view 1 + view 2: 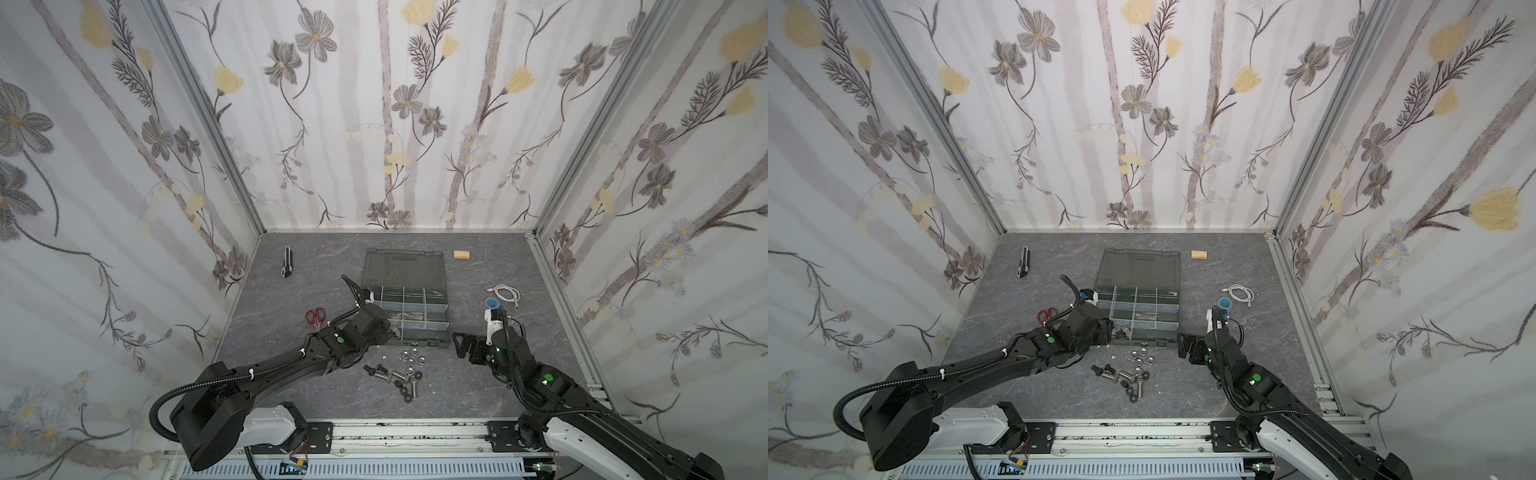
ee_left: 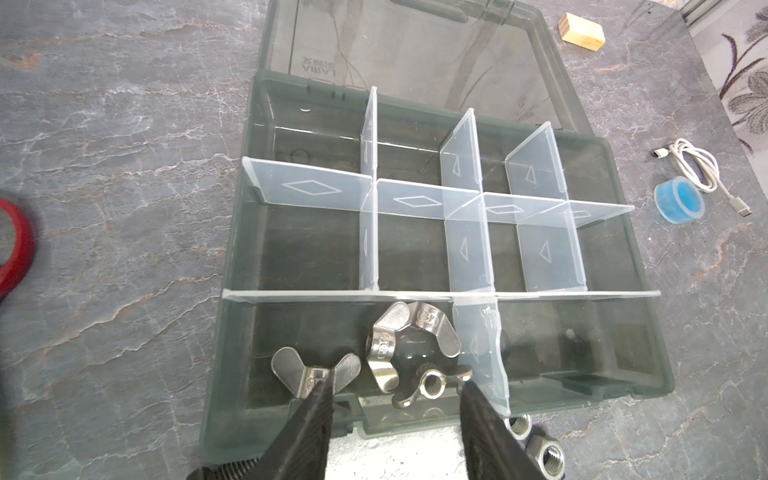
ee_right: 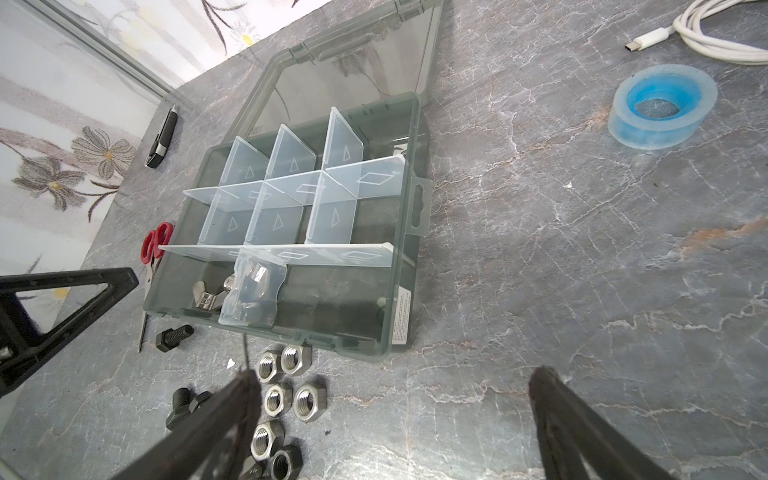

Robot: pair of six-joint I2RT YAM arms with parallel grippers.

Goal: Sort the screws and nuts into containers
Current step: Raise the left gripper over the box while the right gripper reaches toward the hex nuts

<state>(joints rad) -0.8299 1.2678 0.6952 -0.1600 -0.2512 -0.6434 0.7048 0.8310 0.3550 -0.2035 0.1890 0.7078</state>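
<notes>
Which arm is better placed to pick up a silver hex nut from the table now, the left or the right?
Right. The right gripper is close to the silver hex nuts, with its jaws wide open and empty. The left gripper is over the case, among the wing nuts.

Floral papered walls (image 1: pixel 374 104), grey marbled tabletop (image 1: pixel 324 257)

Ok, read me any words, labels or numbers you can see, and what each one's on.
"ARAL", seemingly, reversed on the lid; smaller line beside it unreadable.
Wing nuts: stamped marks, too blurred to read.
White sticker on the side of the case: too small to read.
</notes>
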